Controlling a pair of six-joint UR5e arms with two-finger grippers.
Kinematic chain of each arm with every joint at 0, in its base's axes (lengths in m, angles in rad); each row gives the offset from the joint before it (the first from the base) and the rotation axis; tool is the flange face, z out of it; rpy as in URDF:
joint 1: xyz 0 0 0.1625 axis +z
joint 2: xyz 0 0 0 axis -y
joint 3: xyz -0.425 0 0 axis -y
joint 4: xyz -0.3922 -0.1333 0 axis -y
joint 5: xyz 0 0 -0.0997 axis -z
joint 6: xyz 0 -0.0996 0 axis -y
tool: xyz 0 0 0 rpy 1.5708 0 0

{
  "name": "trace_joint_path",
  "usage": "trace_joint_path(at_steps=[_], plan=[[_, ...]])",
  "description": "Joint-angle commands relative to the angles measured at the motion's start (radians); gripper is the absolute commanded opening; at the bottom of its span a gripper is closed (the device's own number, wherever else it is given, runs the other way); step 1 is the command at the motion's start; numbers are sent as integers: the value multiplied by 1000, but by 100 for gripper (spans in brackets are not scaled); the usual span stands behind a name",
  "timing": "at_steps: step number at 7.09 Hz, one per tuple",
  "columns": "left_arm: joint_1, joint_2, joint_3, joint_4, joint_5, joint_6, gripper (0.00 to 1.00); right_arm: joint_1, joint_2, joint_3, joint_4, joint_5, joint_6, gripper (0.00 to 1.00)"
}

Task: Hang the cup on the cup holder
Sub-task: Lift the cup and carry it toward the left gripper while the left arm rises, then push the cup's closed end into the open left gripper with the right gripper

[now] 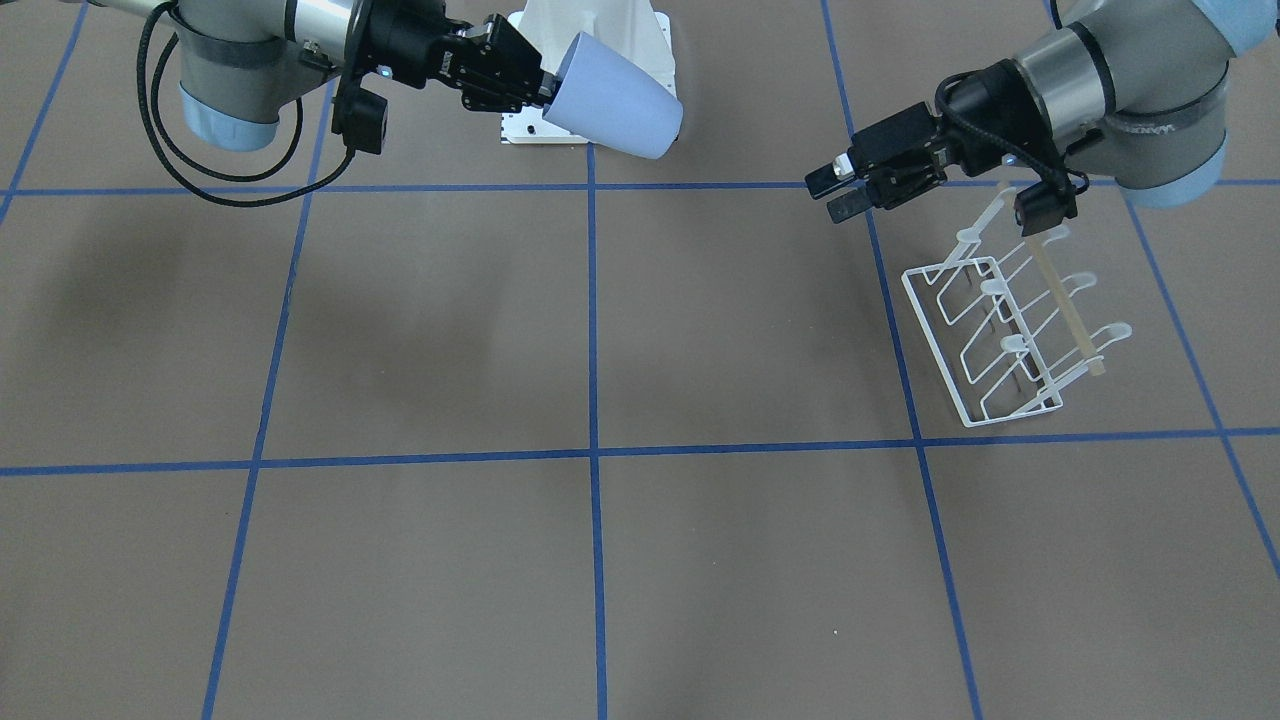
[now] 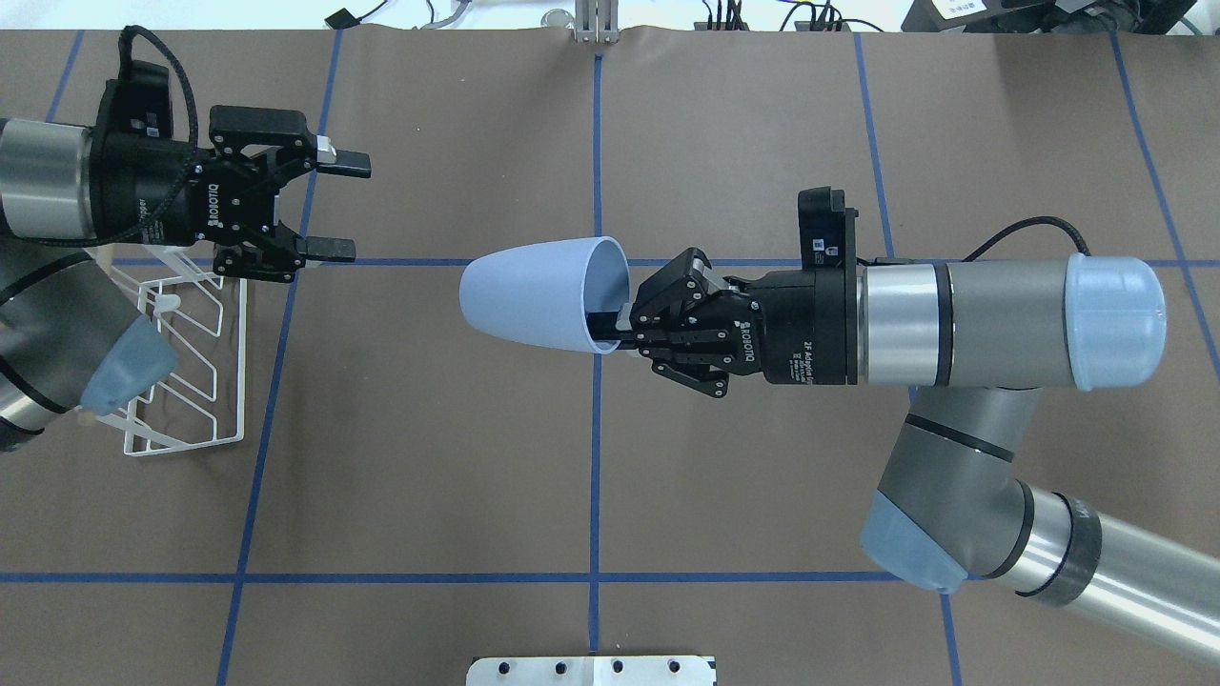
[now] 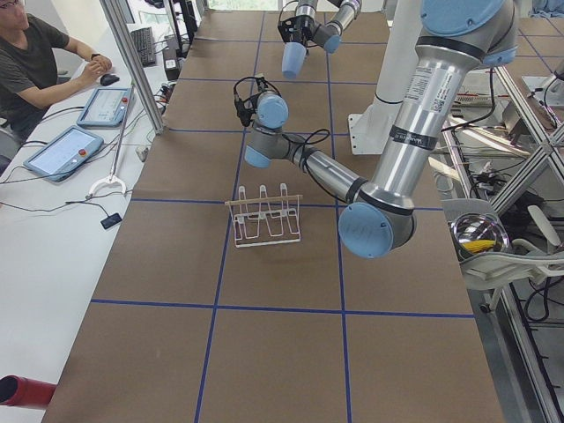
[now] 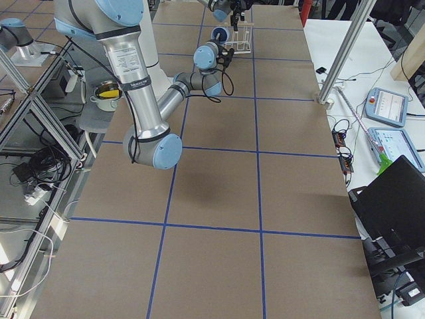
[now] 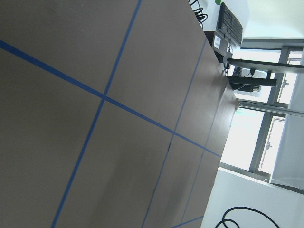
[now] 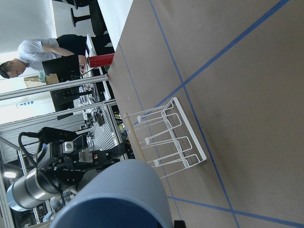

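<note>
The pale blue cup (image 2: 538, 295) hangs in the air on its side over the middle of the table, rim toward the right arm. My right gripper (image 2: 610, 329) is shut on the cup's rim, one finger inside and one outside; it also shows in the front-facing view (image 1: 548, 95) with the cup (image 1: 615, 95). The white wire cup holder (image 2: 191, 362) stands on the table at the robot's left, with a wooden rod on top (image 1: 1070, 310). My left gripper (image 2: 348, 207) is open and empty, hovering just beyond the holder (image 1: 1010, 330). The right wrist view shows the cup (image 6: 118, 199) and the holder (image 6: 166, 137).
The robot's white base plate (image 1: 590, 30) is at the table's near edge. Blue tape lines grid the brown table (image 2: 429, 457). An operator (image 3: 35, 62) sits at a side desk with tablets (image 3: 62, 150). A metal bowl (image 3: 480, 233) rests off the table.
</note>
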Motion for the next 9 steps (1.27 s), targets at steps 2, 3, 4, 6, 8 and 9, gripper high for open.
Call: trace_joint_path(at_steps=[2,3,4,6,8,9], plan=[[16,-22,-2,-114,37,-154,98,-9,14,0,55,-2,55,0],[17,-30,0,-152,38,-220,98,-6,20,0,89,-4,75,0],[12,-29,-5,-198,38,-246,98,-9,22,-15,117,-4,98,0],[16,-28,0,-246,40,-315,98,-9,23,-11,167,-2,130,0],[22,-39,-34,-249,40,-319,98,-25,52,-31,167,-8,132,0],[26,-41,-34,-249,40,-319,98,-30,61,-29,169,-13,137,0]])
